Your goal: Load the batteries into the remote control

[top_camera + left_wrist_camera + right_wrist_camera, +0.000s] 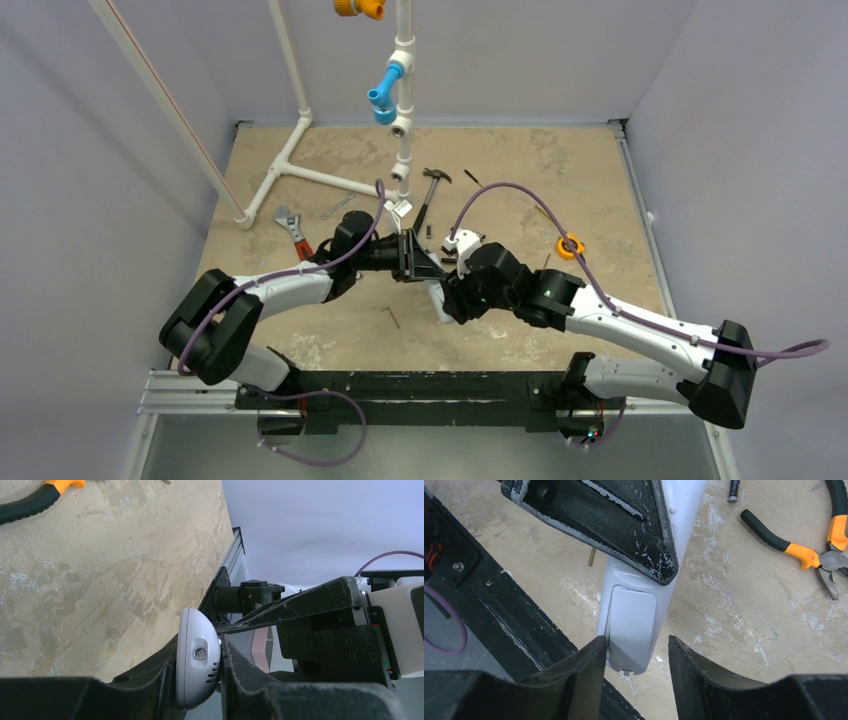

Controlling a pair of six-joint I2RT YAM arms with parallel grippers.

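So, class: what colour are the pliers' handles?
Black, with orange near the joint; the pliers show best in the right wrist view.

remote control (631, 620): smooth white plastic, slight sheen. surface (734, 630): rough, mottled tan, matt. right hand (635, 640): matt black, scuffed white. pliers (804, 555): rubbery grips, bare metal jaws.

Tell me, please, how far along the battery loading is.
Done: the left gripper is shut on the remote control. In hand: the open right gripper straddles its end by the battery cover, which looks closed. Left: opening that cover and loading the batteries; one battery lies on the table, and I cannot make out the other.
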